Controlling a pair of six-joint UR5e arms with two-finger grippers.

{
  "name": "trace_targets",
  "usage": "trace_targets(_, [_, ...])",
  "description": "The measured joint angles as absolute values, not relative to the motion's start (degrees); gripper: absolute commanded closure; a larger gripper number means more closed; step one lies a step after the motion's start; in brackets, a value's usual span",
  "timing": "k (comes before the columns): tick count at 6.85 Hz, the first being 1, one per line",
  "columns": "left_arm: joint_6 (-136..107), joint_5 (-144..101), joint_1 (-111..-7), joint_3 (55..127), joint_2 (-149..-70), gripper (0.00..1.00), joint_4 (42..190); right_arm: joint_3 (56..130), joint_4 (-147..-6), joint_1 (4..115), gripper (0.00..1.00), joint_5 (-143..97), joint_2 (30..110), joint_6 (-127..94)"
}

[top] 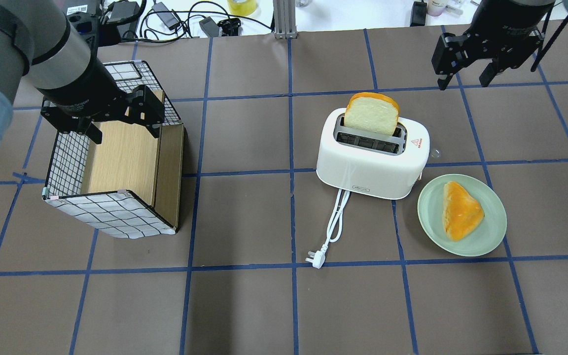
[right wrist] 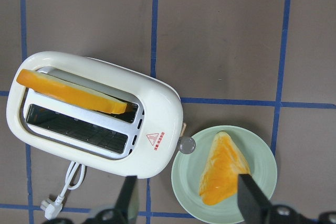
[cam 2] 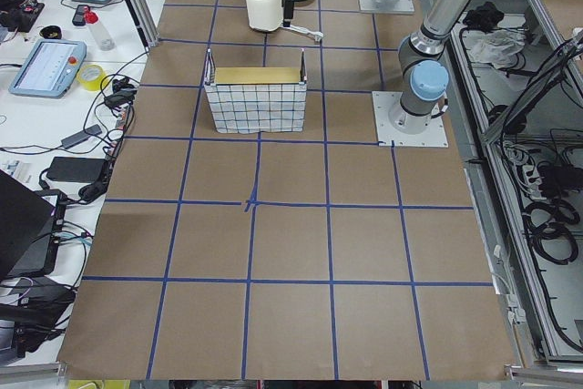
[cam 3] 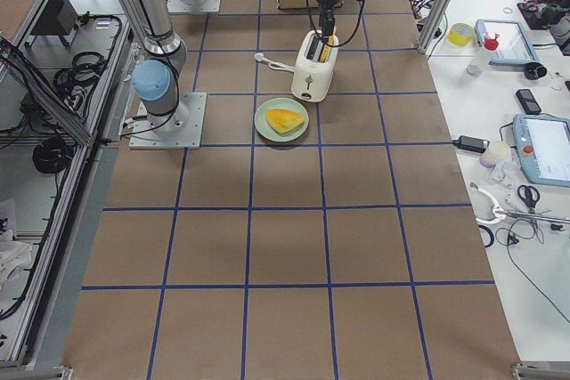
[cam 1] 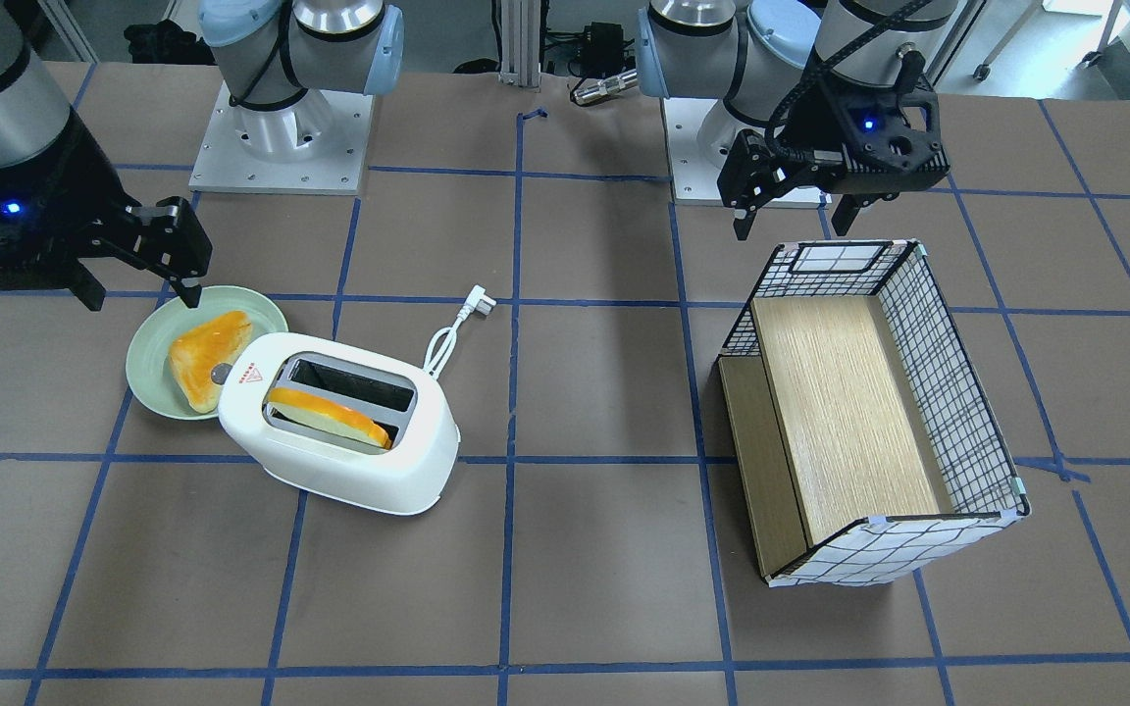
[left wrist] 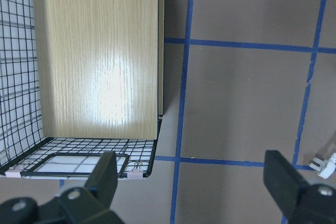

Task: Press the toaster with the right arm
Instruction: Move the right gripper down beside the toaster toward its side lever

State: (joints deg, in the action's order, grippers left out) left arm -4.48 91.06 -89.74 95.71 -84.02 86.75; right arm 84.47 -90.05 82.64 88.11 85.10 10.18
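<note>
The white two-slot toaster (top: 372,167) stands right of the table's middle, with a red triangle sticker and a grey knob (right wrist: 186,144) at its plate-side end. It also shows in the front view (cam 1: 330,471) and the right wrist view (right wrist: 157,103). A bread slice (top: 372,113) stands in one slot. The white cord ends in a plug (top: 316,259). My right gripper (top: 465,81) is open and empty, high above the toaster's knob end and the plate (right wrist: 189,203). My left gripper (top: 124,133) is open and empty over the basket (left wrist: 194,182).
A green plate (top: 491,236) with a second bread slice (top: 461,212) lies beside the toaster's knob end. A checked wire basket (top: 111,212) with a wooden insert lies on the left side. Blue tape lines cross the brown table.
</note>
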Motion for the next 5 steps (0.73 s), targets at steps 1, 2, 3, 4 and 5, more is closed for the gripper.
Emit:
trace_targets(1, [-4.48, 91.05, -89.74, 95.71, -84.02, 0.00, 86.75, 84.69, -90.06, 82.01, 1.00, 86.65, 84.83, 11.03])
trace_targets(2, [-4.48, 91.06, -89.72, 95.71, -84.02, 0.00, 86.75, 85.17, -90.25, 81.30, 1.00, 84.35, 84.11, 12.25])
trace_targets(3, [-4.48, 91.06, -89.71, 95.71, -84.03, 0.00, 86.75, 86.03, -90.35, 79.83, 1.00, 81.66, 83.05, 14.43])
trace_targets(4, [-4.48, 91.06, -89.71, 95.71, -84.03, 0.00, 86.75, 87.58, -90.38, 77.74, 1.00, 78.69, 82.10, 17.32])
trace_targets(5, [-4.48, 91.05, -89.72, 95.71, -84.05, 0.00, 86.75, 89.44, -90.41, 76.10, 1.00, 76.84, 81.62, 19.39])
